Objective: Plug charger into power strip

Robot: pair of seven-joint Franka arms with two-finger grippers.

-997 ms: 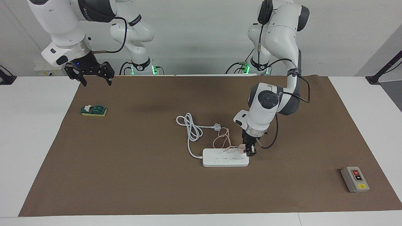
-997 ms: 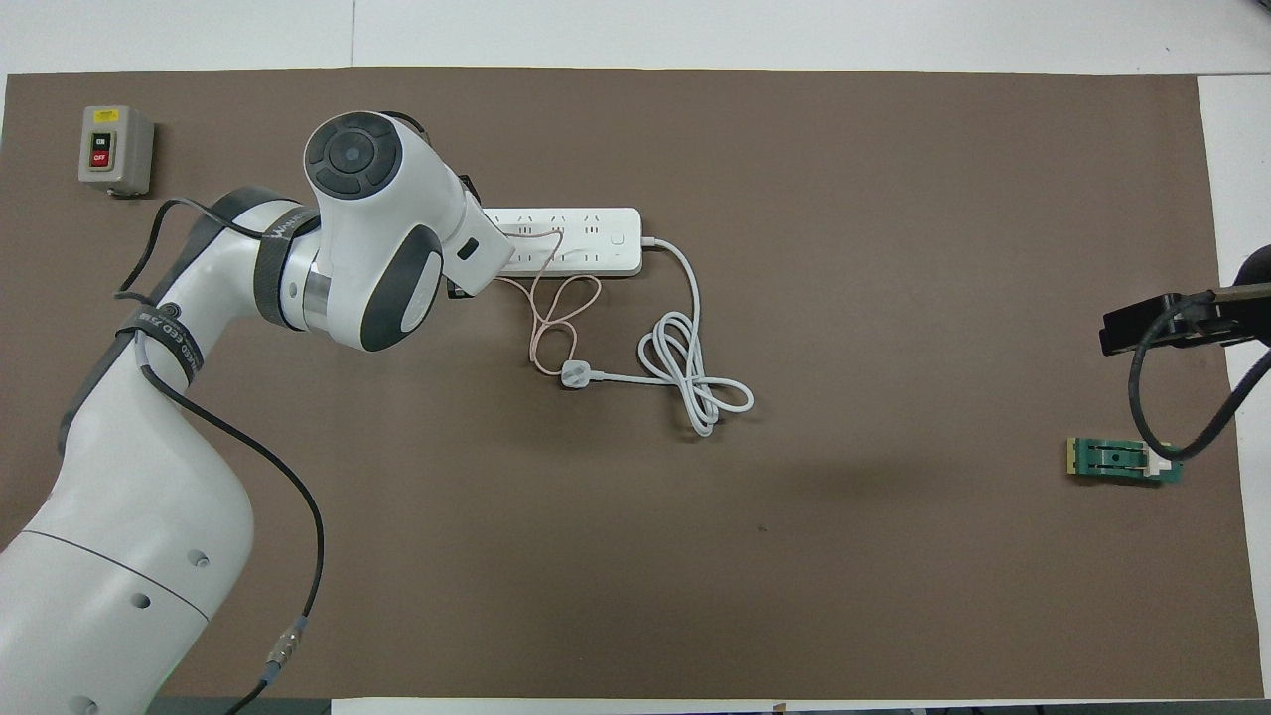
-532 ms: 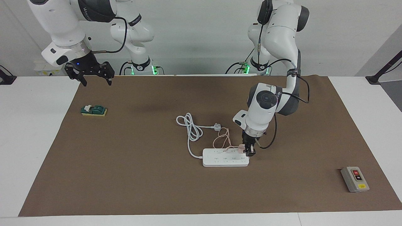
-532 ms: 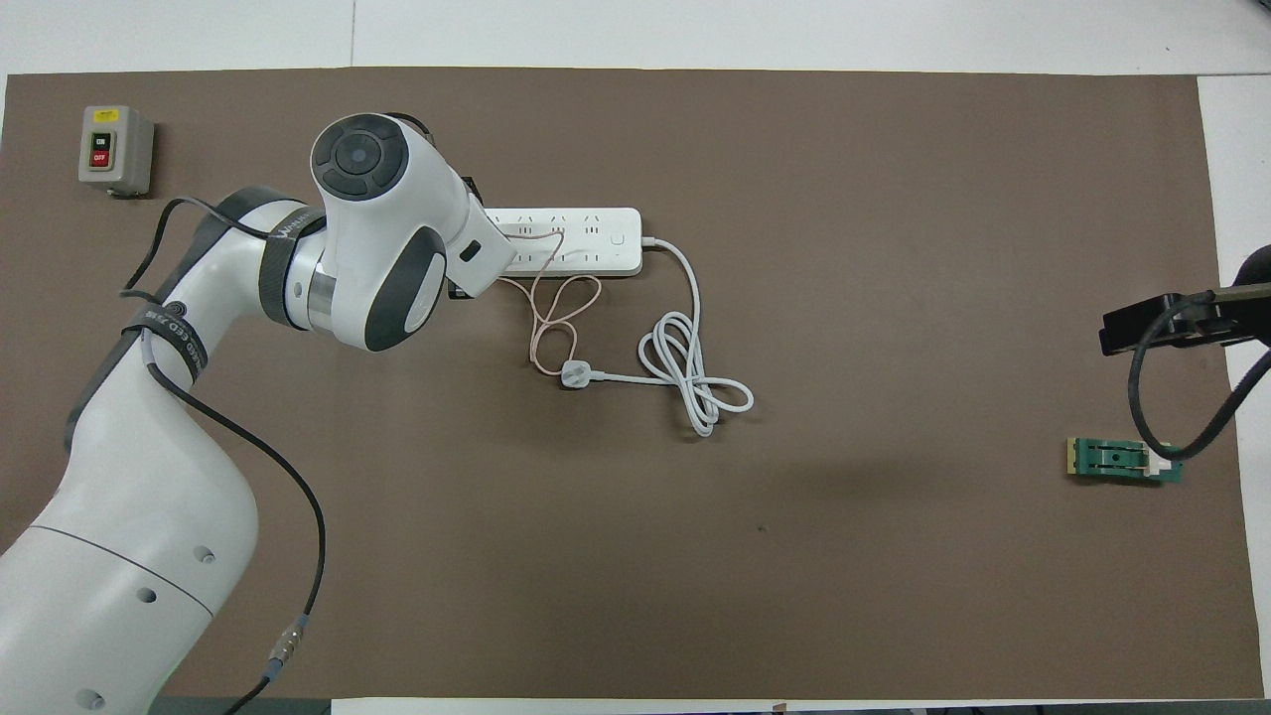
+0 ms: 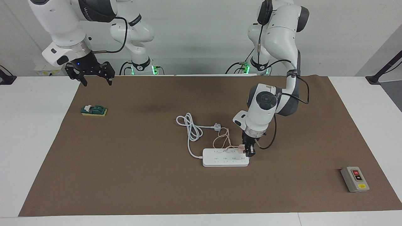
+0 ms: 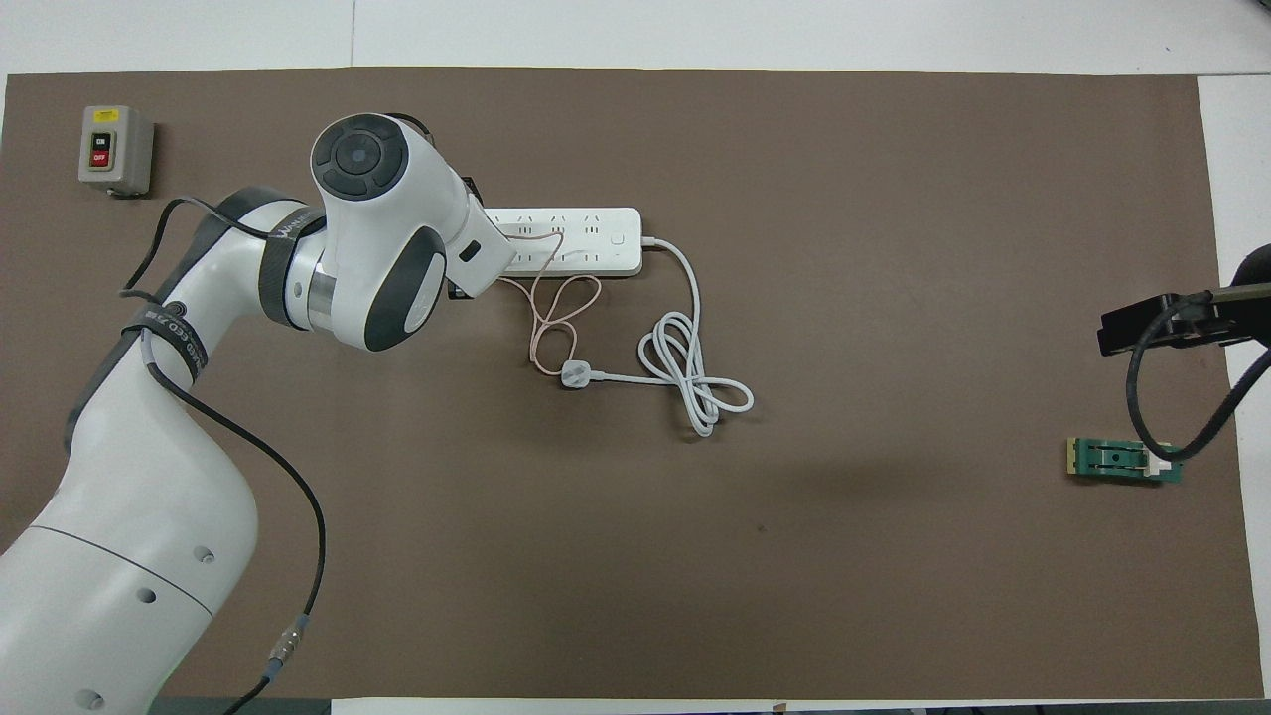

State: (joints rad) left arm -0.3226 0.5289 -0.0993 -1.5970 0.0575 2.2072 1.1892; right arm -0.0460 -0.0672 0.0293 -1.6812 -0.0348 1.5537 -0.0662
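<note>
Brown matting covers the table [image 5: 201, 188] under me. My left gripper [image 5: 248, 151] is down at the power strip's [image 5: 224, 160] end toward my left arm's side, jaws closed on the pink charger [image 5: 241, 148], which sits on the strip's row nearer me, its thin cable [image 5: 221, 139] looping toward the white plug [image 5: 216, 126]. My right gripper [image 5: 94, 77] waits spread wide, over the mat's edge near the green switch [image 5: 93, 110]
</note>
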